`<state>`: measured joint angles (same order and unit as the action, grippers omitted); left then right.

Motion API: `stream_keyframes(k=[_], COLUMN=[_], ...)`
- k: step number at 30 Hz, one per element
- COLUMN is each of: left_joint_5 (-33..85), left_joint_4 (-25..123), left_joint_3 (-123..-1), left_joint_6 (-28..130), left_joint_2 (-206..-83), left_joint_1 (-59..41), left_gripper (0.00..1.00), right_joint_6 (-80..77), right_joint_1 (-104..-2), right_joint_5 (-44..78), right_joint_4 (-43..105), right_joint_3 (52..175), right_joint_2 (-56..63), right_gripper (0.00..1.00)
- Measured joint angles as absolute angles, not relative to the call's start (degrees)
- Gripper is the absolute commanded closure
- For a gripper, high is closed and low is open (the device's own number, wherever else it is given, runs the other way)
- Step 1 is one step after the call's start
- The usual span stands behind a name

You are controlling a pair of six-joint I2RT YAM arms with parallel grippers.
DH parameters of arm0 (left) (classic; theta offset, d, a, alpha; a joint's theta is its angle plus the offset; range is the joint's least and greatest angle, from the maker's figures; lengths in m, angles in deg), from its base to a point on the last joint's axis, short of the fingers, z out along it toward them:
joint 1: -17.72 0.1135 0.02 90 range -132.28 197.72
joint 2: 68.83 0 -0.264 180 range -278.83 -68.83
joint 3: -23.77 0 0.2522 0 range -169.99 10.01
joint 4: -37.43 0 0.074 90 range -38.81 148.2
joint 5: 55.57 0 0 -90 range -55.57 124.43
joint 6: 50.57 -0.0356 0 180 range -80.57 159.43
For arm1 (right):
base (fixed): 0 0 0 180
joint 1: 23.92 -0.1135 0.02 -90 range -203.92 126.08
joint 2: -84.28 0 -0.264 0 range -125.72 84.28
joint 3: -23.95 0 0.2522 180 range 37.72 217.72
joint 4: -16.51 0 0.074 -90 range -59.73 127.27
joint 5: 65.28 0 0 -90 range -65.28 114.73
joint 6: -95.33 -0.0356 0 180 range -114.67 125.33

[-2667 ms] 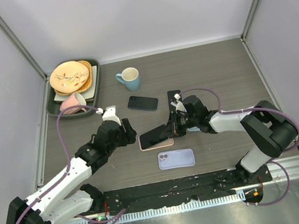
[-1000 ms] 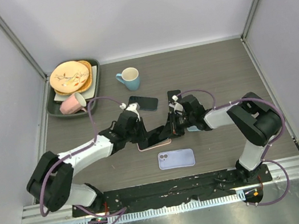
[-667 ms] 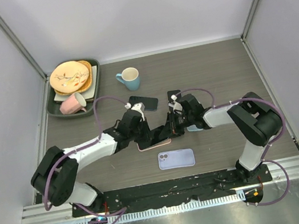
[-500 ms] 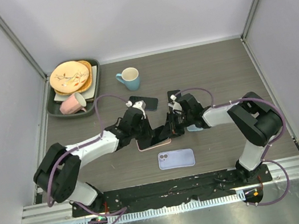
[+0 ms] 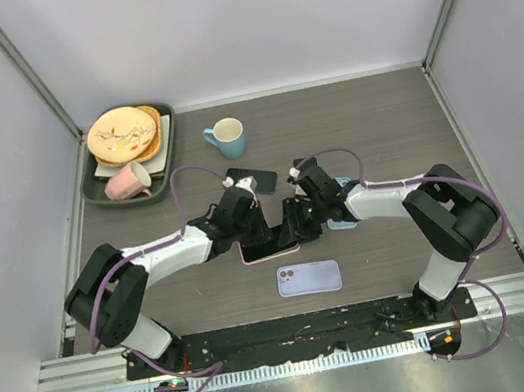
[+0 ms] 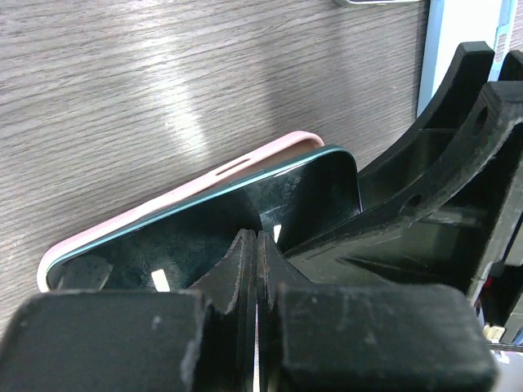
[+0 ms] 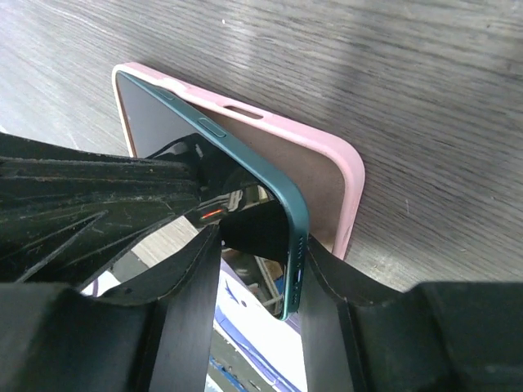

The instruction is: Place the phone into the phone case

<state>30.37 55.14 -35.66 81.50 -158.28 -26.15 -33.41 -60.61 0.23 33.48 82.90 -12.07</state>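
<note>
A dark green phone (image 7: pixel 159 122) with a black screen lies tilted in a pink phone case (image 7: pixel 327 151) on the wooden table. Its far end sits in the case and its near end is raised. In the top view the phone (image 5: pixel 272 239) and the case (image 5: pixel 270 253) lie between the two grippers. My left gripper (image 6: pixel 256 237) is shut, with its tips down on the phone's screen (image 6: pixel 188 237). My right gripper (image 7: pixel 263 243) is open and straddles the raised end. One finger is under the phone's edge, with a gap on the screen side.
A lavender phone (image 5: pixel 309 278) lies in front of the case, and a black phone (image 5: pixel 251 180) behind it. A light blue flat item (image 5: pixel 344 220) lies under the right arm. A blue mug (image 5: pixel 228 138) and a tray (image 5: pixel 89 191) with plates and a pink cup (image 5: pixel 128 182) stand at the back left.
My left gripper has moved right onto the phone's screen and closed. My right gripper's jaws have opened around the phone's end.
</note>
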Motion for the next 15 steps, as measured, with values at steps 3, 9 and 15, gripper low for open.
stream_keyframes(k=[3,9,15], left_joint_5=[30.3,30.3,30.9], left_joint_4=[55.0,54.8,55.2], left_joint_3=[-35.7,-35.7,-35.5], left_joint_6=[81.7,82.5,82.5], left_joint_2=[-158.3,-158.2,-158.2], left_joint_1=[-26.2,-26.2,-26.5], left_gripper=[1.0,1.0,1.0], right_joint_6=[-32.8,-31.9,-31.0], right_joint_1=[-62.1,-65.5,-68.8], right_joint_5=[3.4,10.9,19.3], right_joint_4=[36.8,41.9,47.2], right_joint_3=[84.7,87.6,90.6], right_joint_2=[-11.8,-11.3,-11.3], right_gripper=[0.52,0.46,0.46])
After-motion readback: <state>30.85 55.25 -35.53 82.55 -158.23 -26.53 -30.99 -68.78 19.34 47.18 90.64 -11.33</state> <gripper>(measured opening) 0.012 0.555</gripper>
